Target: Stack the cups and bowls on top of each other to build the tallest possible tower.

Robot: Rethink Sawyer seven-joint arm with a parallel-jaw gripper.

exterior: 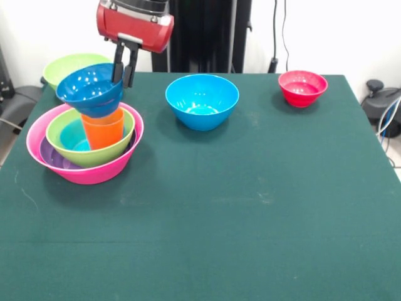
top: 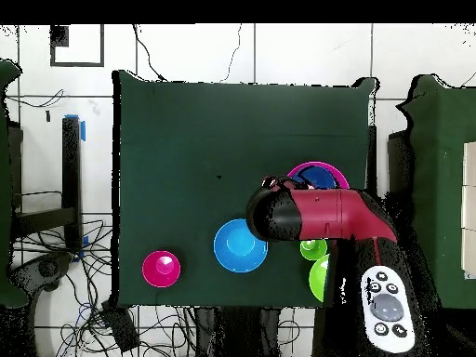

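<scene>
Tower [exterior: 86, 145]: my gripper [exterior: 124, 76] pinches blue bowl [exterior: 91, 90] rim at 3 o'clock, fingers closed on it, tilted atop orange cup [exterior: 104, 130] for height.

Background: laboratory bay around a green-covered table [exterior: 250, 207].
Seen in front view: white wall [exterior: 326, 31] behind the table, with black cables [exterior: 276, 37] hanging down it and a dark column [exterior: 200, 31] at centre. Seen from overhead: pale tiled floor [top: 186, 56] with dark grout lines, tangled cables [top: 65, 279] beside the table, and a black stand [top: 71, 177] on the same side.
</scene>
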